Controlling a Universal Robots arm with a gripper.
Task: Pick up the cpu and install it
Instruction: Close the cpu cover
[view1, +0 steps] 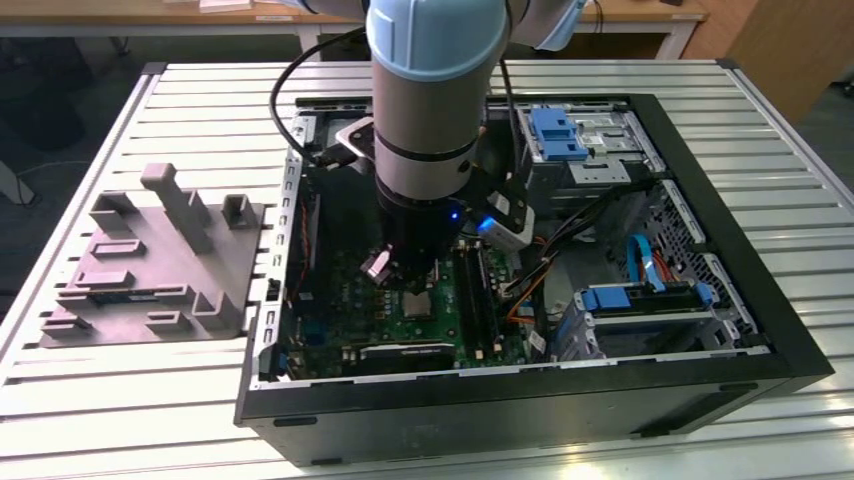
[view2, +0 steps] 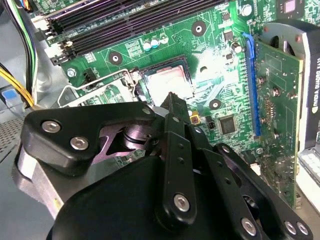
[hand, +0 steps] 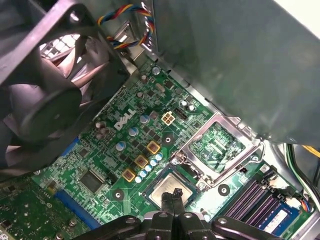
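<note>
The cpu (hand: 167, 186) is a small silvery square lying flat in the green motherboard's socket (hand: 150, 192), also seen in the second wrist view (view2: 167, 80) and the exterior view (view1: 418, 303). My gripper (hand: 173, 194) hangs straight over it inside the open computer case, its black fingers (hand: 178, 200) pressed together with nothing between them. The fingertips sit just above, or on, the chip's top; I cannot tell which. The socket's metal load frame (hand: 217, 142) stands flipped open beside the chip. In the exterior view the gripper (view1: 400, 283) is low over the board.
A grey tray (view1: 147, 270) lies at the exterior view's left, outside the black case (view1: 747, 300). Around the socket are a black fan (hand: 45, 95), memory slots (view2: 125, 25), a graphics card (view2: 280, 100), loose cables (view1: 574, 240) and blue drive bays (view1: 561, 135).
</note>
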